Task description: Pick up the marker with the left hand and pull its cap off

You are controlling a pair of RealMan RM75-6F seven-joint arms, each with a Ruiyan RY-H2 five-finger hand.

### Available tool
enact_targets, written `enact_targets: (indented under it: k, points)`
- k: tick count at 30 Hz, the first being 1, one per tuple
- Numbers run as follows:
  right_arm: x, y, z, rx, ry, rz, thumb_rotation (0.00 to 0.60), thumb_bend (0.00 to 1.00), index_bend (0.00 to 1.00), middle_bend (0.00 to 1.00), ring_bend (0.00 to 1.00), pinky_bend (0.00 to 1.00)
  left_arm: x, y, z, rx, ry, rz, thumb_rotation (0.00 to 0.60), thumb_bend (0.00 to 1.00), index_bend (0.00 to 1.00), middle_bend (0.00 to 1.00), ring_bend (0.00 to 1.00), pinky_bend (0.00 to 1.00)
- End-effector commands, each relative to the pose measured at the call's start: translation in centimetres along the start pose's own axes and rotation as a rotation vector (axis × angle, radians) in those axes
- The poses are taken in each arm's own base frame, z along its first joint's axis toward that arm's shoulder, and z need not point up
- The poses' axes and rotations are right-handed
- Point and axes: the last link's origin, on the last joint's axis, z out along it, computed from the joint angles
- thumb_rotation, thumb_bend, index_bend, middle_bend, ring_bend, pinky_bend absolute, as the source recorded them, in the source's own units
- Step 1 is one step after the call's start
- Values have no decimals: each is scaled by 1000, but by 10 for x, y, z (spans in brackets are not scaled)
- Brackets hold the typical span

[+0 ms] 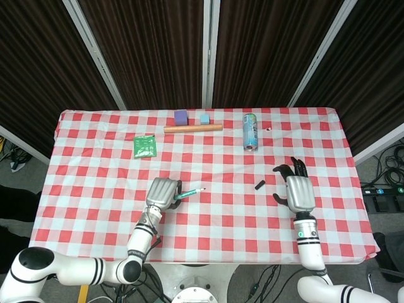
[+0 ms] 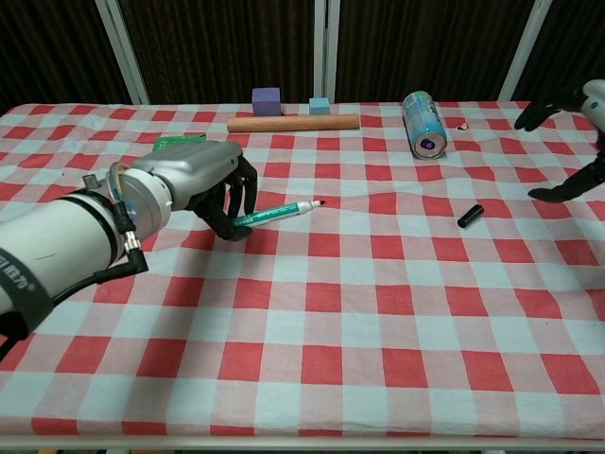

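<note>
A green marker [image 2: 276,214] [image 1: 189,193] with its dark tip bare sticks out to the right of my left hand [image 2: 197,187] [image 1: 163,192], which grips its rear end just above the cloth. The black cap [image 2: 470,216] [image 1: 259,185] lies by itself on the checked tablecloth right of centre. My right hand [image 1: 298,190] [image 2: 573,142] hovers to the right of the cap, fingers spread and holding nothing; in the chest view only its dark fingertips show at the right edge.
Along the far side lie a wooden rod [image 1: 192,128], a purple block [image 1: 180,116], a light blue block [image 1: 204,118] and a tipped can [image 1: 250,131]. A green packet [image 1: 144,146] lies at the back left. The near table [image 1: 202,246] edge runs well short of both hands.
</note>
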Motion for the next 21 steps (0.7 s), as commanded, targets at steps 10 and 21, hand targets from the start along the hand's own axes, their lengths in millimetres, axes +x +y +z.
enact_targets:
  k: [10,21]
  points:
    - [26,13,-42,0,114,58,600,26,300,251,0,0,-3,-10,2,23,10,51,600,228,317,349,297,374]
    - [32,24,-76,14,141,16,600,26,272,233,0,0,41,-60,-32,35,431,-83,600,198,282,190,207,296]
